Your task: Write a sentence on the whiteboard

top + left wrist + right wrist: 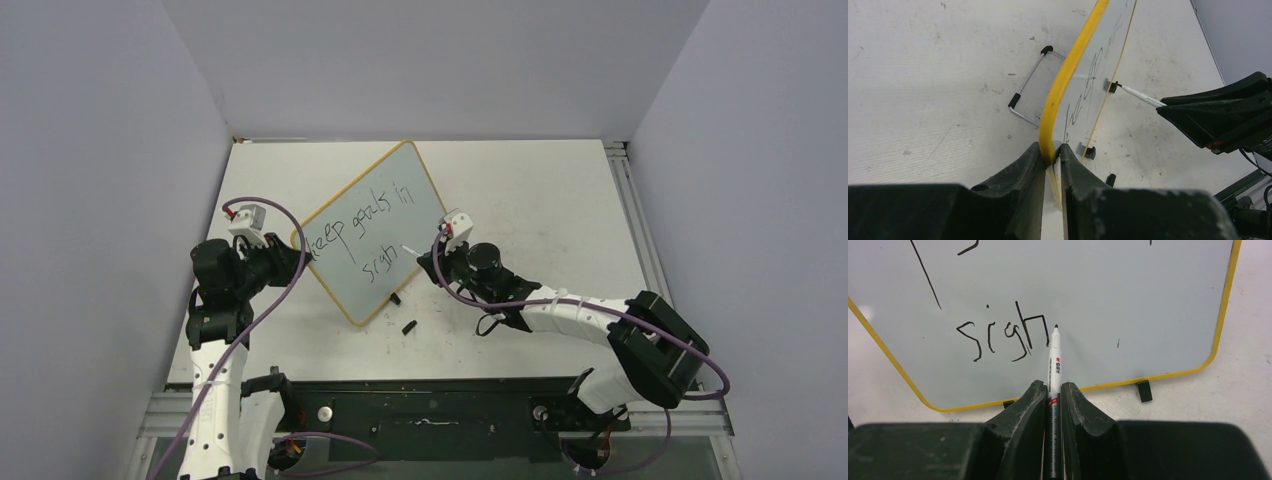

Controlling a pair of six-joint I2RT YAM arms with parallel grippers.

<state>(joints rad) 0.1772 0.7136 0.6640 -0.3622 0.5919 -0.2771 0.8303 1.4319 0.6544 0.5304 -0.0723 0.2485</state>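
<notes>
The whiteboard (372, 205) is held turned diagonally and tilted up above the table, with a yellow-orange rim. The sentence (362, 228) reads "keep goals in" and, below it, "sigh". My left gripper (291, 262) is shut on the board's near-left corner. In the left wrist view the fingers (1052, 150) pinch the yellow rim (1068, 75). My right gripper (433, 258) is shut on a white marker (1054, 357). Its black tip sits just right of the "h" of "sigh" (1003, 335), over the whiteboard (1128, 295). I cannot tell if the tip touches. The marker (1140, 96) also shows in the left wrist view.
A small black cap (408, 326) lies on the white tabletop (560, 210) near the board's near corner. A bent wire bracket with black ends (1024, 90) is behind the raised board. A black rail (430, 410) runs along the near edge between the arm bases. Grey walls enclose the table.
</notes>
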